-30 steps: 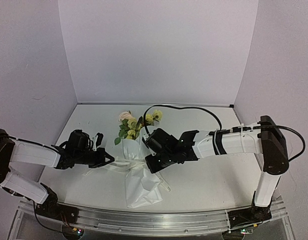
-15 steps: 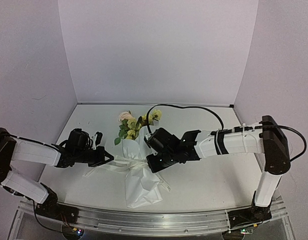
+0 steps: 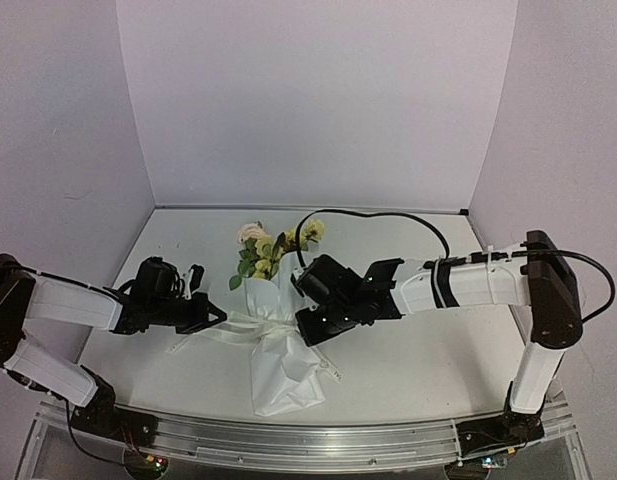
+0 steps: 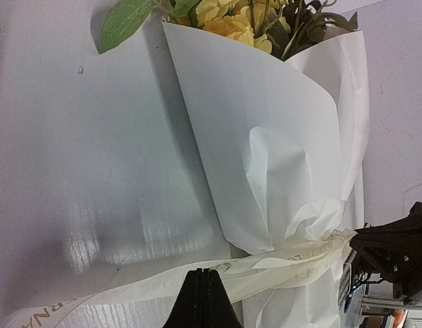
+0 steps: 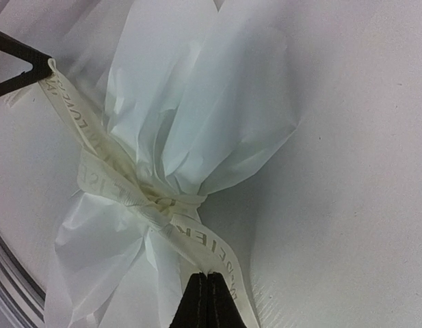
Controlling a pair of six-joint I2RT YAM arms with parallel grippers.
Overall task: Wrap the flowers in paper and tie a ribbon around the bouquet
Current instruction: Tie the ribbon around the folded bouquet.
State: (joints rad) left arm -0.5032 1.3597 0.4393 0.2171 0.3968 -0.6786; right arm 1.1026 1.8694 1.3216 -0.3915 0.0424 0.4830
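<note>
On the white table, near its front middle, lies the bouquet: a long cone of thin white paper with flowers, small yellow blossoms and 1 pale pink rose, pointing to the far side. The left gripper and right gripper sit on either side of the cone's waist, each pinched tight on 1 end of the narrow off-white printed ribbon. The step looks like cinching the tie. I judge it wants an even, level pull outward from both sides, so the knot seats without dragging the cone or tearing the sheet.

From the left wrist, the shut jaws clamp the flat woven band, which runs right to the gathered waist. The paper is smooth above and crumples into soft folds where it is squeezed.

From the right wrist, the closed jaws hold the other tail. The ribbon crosses itself in a knot on the pinched paper, which fans out, translucent and creased, to both sides.
</note>
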